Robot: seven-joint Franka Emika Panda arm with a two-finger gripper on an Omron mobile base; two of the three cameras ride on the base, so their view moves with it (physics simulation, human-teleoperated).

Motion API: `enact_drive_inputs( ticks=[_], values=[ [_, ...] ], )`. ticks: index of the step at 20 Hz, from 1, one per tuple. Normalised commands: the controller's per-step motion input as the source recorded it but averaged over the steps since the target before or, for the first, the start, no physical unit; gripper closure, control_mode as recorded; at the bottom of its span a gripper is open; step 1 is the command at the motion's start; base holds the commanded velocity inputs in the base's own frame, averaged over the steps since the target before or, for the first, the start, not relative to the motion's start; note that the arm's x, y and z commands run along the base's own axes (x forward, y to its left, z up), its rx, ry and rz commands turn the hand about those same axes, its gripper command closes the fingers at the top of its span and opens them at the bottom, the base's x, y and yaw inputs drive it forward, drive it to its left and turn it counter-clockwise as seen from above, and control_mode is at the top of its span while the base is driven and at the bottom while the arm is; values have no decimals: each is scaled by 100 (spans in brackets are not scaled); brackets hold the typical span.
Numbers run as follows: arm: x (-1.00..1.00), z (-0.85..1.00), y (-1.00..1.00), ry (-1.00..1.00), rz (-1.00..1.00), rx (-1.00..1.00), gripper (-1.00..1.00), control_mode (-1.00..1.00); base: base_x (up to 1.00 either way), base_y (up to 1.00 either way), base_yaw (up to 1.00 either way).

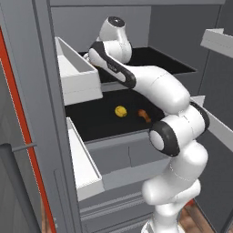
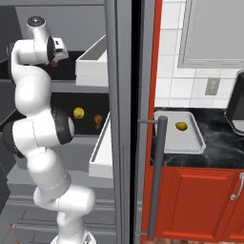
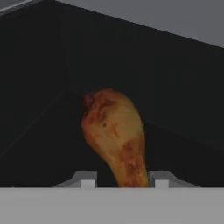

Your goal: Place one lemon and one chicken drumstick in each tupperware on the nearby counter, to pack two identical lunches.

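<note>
Close to the hand camera, the open pincer (image 3: pixel 124 180) is at the narrow bone end of a chicken drumstick (image 3: pixel 114 131), a fingertip (image 3: pixel 87 179) on either side, the browned meaty end pointing away toward the dark back wall of a black fridge shelf. From the base views, the white arm reaches up into an open grey refrigerator (image 1: pixel 41 91), its hand at the upper shelf (image 1: pixel 159 59). On the shelf below lie a lemon (image 1: pixel 120 111) and, just beside it but apart, a second drumstick (image 1: pixel 144 115). White door bins (image 1: pixel 77 75) hang on the open door, one above the other. Farther off, past the fridge's red-edged door and its grey bar handle, the glossy black marbled table (image 2: pixel 219 138) sits over red-brown cabinet doors, and on it rests a whitish-grey tupperware (image 2: pixel 190 143) with another lemon (image 2: pixel 181 126) inside. White wall tiles rise behind it.
</note>
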Motion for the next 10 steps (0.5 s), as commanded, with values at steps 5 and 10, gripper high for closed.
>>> enact_drive_inputs(
  ticks=[5,10],
  values=[
    [-100,-71,-56,-4,-22,-2,100,-100,0,0,0],
    [-100,-63,-75,-10,-22,0,100,-100,0,0,0]
  ],
)
